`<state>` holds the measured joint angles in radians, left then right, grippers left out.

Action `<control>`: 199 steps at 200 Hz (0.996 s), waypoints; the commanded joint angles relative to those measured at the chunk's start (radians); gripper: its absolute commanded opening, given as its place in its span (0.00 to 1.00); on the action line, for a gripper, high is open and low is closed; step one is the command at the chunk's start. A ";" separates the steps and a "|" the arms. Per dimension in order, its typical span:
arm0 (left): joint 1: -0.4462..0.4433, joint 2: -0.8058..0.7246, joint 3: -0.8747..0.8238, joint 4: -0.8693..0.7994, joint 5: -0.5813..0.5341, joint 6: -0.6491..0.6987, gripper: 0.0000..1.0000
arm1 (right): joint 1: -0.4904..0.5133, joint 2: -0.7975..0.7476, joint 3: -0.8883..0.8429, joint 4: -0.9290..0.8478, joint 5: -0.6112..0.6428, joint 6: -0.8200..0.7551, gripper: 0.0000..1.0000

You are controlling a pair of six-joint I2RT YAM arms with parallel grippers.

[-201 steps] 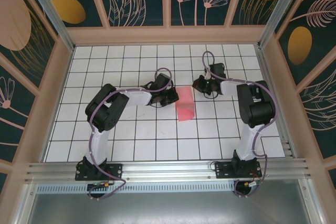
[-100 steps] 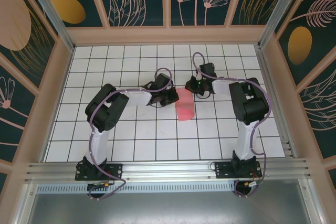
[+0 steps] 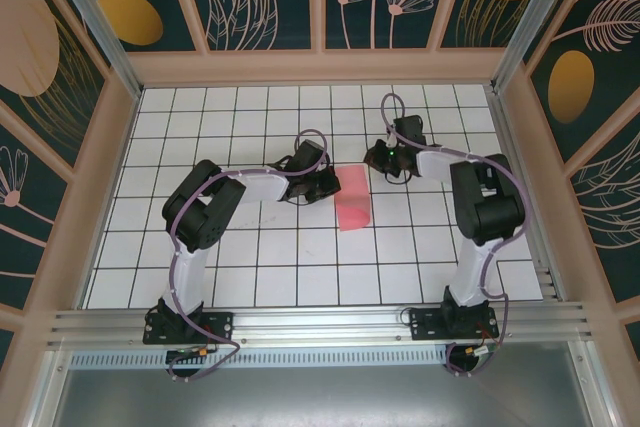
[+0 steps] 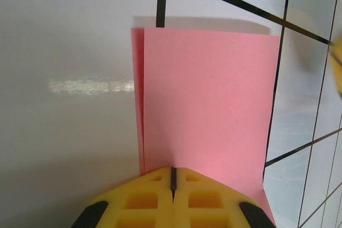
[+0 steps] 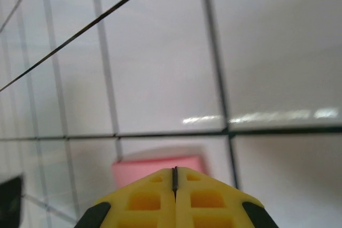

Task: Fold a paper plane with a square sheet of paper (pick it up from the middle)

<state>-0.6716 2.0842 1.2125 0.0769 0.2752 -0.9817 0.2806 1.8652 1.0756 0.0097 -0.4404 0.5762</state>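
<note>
The square sheet of paper (image 3: 352,202) lies folded in half as a salmon-pink rectangle in the middle of the tiled table. In the left wrist view the paper (image 4: 208,94) shows two layers, slightly offset along its left side. My left gripper (image 3: 328,185) is shut, and its yellow tips (image 4: 172,170) sit on top of the paper's near edge, with paper running under the right finger. My right gripper (image 3: 378,159) is shut and hangs just up and right of the paper, apart from it. Beyond its tips (image 5: 175,170) a blurred strip of the paper (image 5: 155,168) shows.
The white table (image 3: 250,267) has a black grid. Wooden walls (image 3: 320,67) close it in at the back and both sides. An aluminium rail (image 3: 320,325) carrying both arm bases runs along the near edge.
The right gripper swung left towards the paper's top right corner, then drew back to the right. The left gripper and the paper have stayed put.
</note>
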 commanded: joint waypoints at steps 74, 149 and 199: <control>0.004 0.103 -0.077 -0.226 -0.119 0.017 0.00 | 0.076 -0.114 -0.214 -0.124 -0.168 -0.119 0.03; 0.005 0.101 -0.079 -0.231 -0.123 0.018 0.00 | 0.066 -0.117 -0.308 -0.091 -0.145 -0.108 0.03; 0.005 0.103 -0.079 -0.233 -0.127 0.020 0.00 | 0.043 -0.175 -0.396 -0.103 -0.140 -0.112 0.03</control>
<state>-0.6727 2.0838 1.2091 0.0826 0.2710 -0.9813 0.3382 1.7245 0.7490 -0.0135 -0.6003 0.4797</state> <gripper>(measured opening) 0.070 0.066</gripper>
